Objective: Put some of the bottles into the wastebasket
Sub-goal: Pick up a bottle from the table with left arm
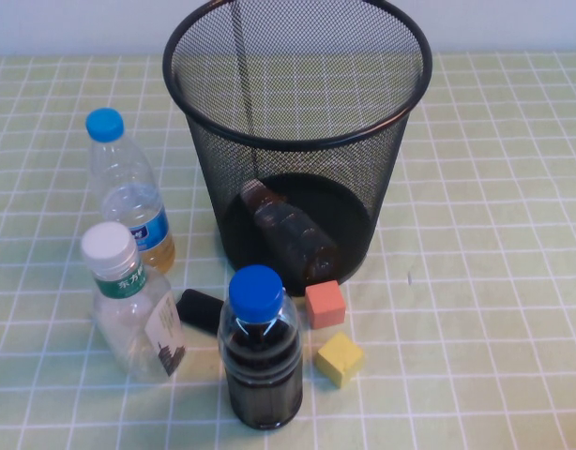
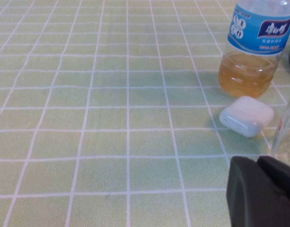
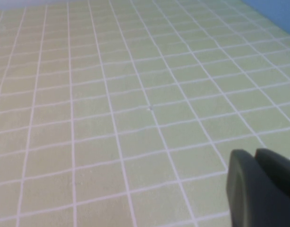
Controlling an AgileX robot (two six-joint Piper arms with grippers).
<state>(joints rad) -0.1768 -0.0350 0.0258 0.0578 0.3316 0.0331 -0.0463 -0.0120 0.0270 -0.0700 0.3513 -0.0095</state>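
Note:
The black wire-mesh wastebasket (image 1: 297, 131) stands at the back middle of the table. A brown-wrapped bottle (image 1: 286, 232) lies on its side inside it. Three bottles stand in front and to its left: a blue-capped one with amber liquid (image 1: 128, 192), a squat white-capped one with a green-white label (image 1: 130, 305), and a blue-capped one with dark liquid (image 1: 260, 352). Neither arm shows in the high view. My left gripper (image 2: 257, 165) is shut and empty, low over the cloth near the amber bottle (image 2: 251, 52). My right gripper (image 3: 256, 158) is shut and empty over bare cloth.
A red cube (image 1: 325, 304) and a yellow cube (image 1: 339, 358) lie in front of the basket. A small black object (image 1: 202, 309) lies between the front bottles. A white earbud case (image 2: 247, 116) lies by the amber bottle. Green checked cloth covers the table.

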